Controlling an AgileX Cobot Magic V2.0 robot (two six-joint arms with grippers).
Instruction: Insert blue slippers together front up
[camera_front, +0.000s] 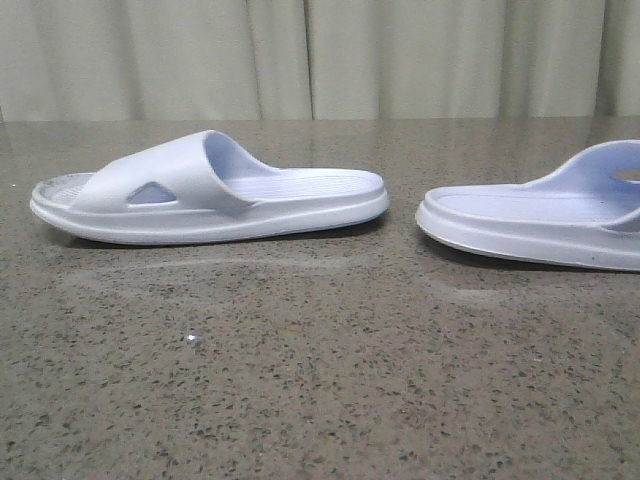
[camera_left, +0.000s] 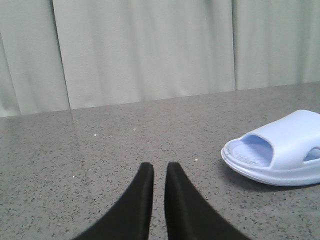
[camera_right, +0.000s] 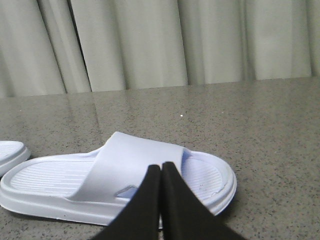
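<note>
Speckled grey stone worktop (camera_front: 300, 380) fills the near part of the front view, bare up to the two blue slippers. Left slipper (camera_front: 210, 190) lies flat on its sole toward the far left of the worktop, seen side-on: toe end to the left, heel to the right, wide strap with a triangular side cut-out, ribbed footbed visible behind the strap. Right slipper (camera_front: 540, 215) lies flat toward the far right, heel end pointing at the left slipper's heel, its strap and toe cut off by the frame edge. The two slippers are apart, a strip of bare worktop between the heels; neither is tucked into the other.

Left gripper (camera_left: 159, 169): black jaws nearly together, a narrow slit between the tips, nothing held. It hangs over bare worktop, with the toe of the left slipper (camera_left: 280, 150) off to one side and clear of the fingers.

Right gripper (camera_right: 161, 167): jaws pressed together, tips touching, nothing between them. They sit in front of the right slipper (camera_right: 120, 175), over its strap; contact with the strap cannot be judged.

Pale pleated curtain (camera_front: 320, 55) runs behind the far edge of the worktop.
</note>
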